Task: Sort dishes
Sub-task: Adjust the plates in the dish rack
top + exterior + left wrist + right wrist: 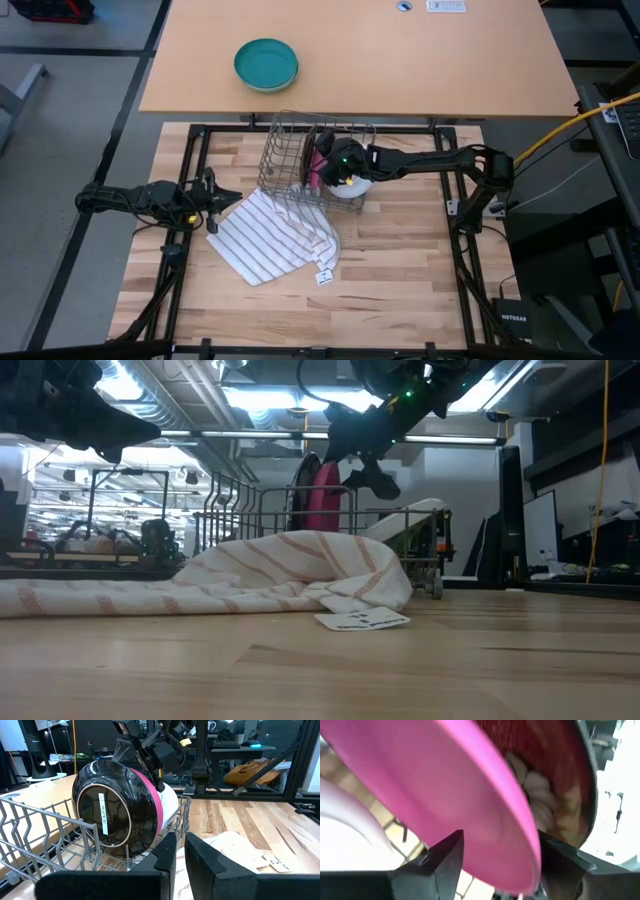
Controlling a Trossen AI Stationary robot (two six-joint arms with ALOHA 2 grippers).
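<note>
Crowding rack: cloth, white dish

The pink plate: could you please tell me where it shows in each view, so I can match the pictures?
High view: pink plate on edge in the wire rack, under the right gripper.
Low view: upright behind the striped cloth, centre.
Left wrist view: pink rim behind the dark plate.
Right wrist view: fills the picture.
Shared landmark: the rack.
</note>
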